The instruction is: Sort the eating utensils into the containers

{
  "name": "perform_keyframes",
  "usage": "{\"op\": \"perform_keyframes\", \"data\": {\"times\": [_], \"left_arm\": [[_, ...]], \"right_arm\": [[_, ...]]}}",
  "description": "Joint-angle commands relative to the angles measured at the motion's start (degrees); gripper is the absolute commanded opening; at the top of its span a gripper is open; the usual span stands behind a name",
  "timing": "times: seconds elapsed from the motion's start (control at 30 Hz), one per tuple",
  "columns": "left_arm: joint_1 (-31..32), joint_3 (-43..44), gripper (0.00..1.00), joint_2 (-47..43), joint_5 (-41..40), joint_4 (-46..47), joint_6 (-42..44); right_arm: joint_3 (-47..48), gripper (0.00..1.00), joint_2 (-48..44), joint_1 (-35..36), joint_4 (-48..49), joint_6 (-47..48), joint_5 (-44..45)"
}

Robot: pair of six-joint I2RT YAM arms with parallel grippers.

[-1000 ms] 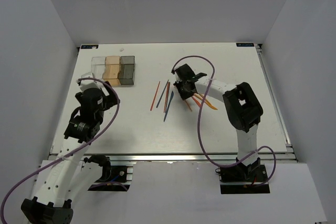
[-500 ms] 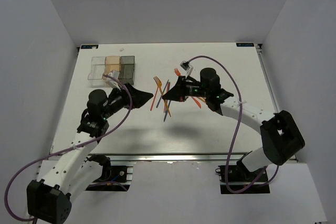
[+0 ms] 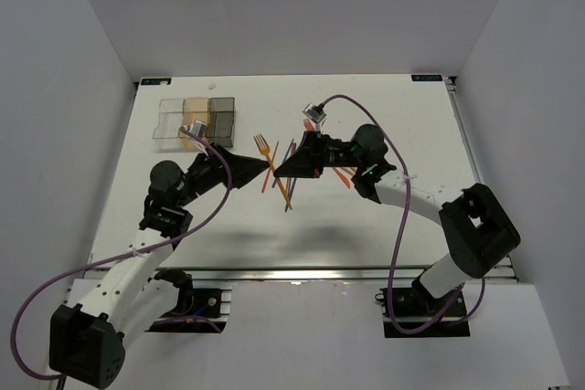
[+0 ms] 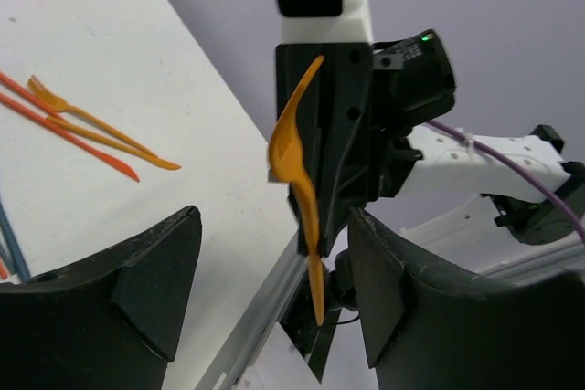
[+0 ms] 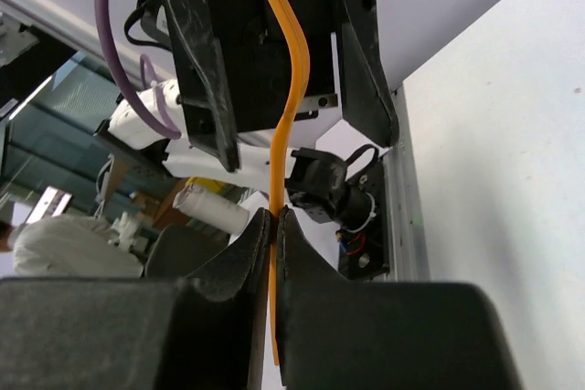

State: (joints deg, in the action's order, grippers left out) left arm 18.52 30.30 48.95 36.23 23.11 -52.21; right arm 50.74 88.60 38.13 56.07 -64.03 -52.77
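My right gripper (image 5: 276,218) is shut on the handle of an orange fork (image 5: 291,89), held in the air over the table's middle (image 3: 263,145). My left gripper (image 4: 274,226) faces it tip to tip (image 3: 265,169). It is open, its fingers (image 4: 155,280) on either side of the fork's (image 4: 297,162) middle without touching it. Several more eating utensils, red, blue and orange, lie below on the table (image 3: 291,180). The containers stand joined in a row at the back left: clear (image 3: 170,118), tan (image 3: 195,121) and dark grey (image 3: 222,121).
A few orange utensils (image 3: 347,175) lie under the right arm, and in the left wrist view some orange ones (image 4: 82,121) lie on the white table. The table's metal front rail (image 3: 302,273) runs along the near edge.
Both arms swung to the middle. The right gripper lifted the orange fork off the pile and turned left. The left gripper came away from the containers, and its jaws have narrowed around the fork.
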Motion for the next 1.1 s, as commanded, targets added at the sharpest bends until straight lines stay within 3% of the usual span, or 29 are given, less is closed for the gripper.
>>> {"op": "perform_keyframes", "data": {"times": [0.0,0.1,0.27,0.4,0.53,0.6,0.7,0.77,0.8,0.83,0.87,0.93,1.0,1.03,1.07], "left_arm": [[0.6,-0.8,0.74,0.1,2.3,7.7,-4.1],[1.0,-1.1,0.70,0.3,3.5,12.4,-6.0],[1.3,-0.8,0.59,1.1,3.0,12.0,-5.6],[1.4,-0.6,0.40,2.6,3.2,11.8,-5.8],[1.7,-0.4,0.39,2.7,2.9,11.3,-5.4],[1.7,0.4,0.28,2.7,2.8,10.5,-4.3],[1.7,2.2,0.00,2.9,2.2,5.7,-2.2],[1.7,6.0,0.00,3.5,0.6,-2.8,2.5],[1.7,7.7,0.00,4.0,-0.3,-6.5,7.1],[1.7,11.8,0.00,4.4,-3.3,-14.1,9.9],[1.7,14.1,0.00,5.7,-5.9,-18.5,12.7],[1.6,19.5,0.00,7.6,-15.7,-29.1,21.3],[1.6,21.3,0.00,11.2,-22.0,-31.7,27.4],[1.4,22.6,0.00,12.8,-26.6,-33.5,29.4],[0.8,25.5,0.00,14.7,-26.3,-33.8,31.3]], "right_arm": [[1.1,0.00,1.1,1.2,4.9,-1.7,-1.6],[1.9,0.00,1.9,1.4,3.9,-1.4,-1.5],[3.7,0.00,2.4,3.1,2.5,0.2,-1.5],[5.4,0.00,2.9,4.0,0.0,1.7,-1.1],[5.8,0.00,3.5,4.0,0.0,1.7,-0.9],[5.8,0.00,3.9,4.1,0.0,1.8,-0.8],[5.3,0.00,4.2,4.1,0.0,2.2,-0.6],[4.0,0.28,3.8,3.7,-0.2,3.0,-0.3],[3.3,0.59,3.3,3.3,-0.5,3.6,-0.2],[1.3,0.77,2.7,2.0,-1.1,4.3,0.4],[0.0,0.89,0.5,1.0,-4.5,5.6,1.1],[-4.0,0.89,-2.5,-2.7,-11.3,11.6,5.5],[-5.6,0.89,-8.7,-5.2,-26.8,20.5,11.3],[-5.9,0.89,-11.0,-7.0,-32.6,23.6,19.1],[-6.1,0.89,-15.3,-7.6,-37.4,26.0,22.9]]}}
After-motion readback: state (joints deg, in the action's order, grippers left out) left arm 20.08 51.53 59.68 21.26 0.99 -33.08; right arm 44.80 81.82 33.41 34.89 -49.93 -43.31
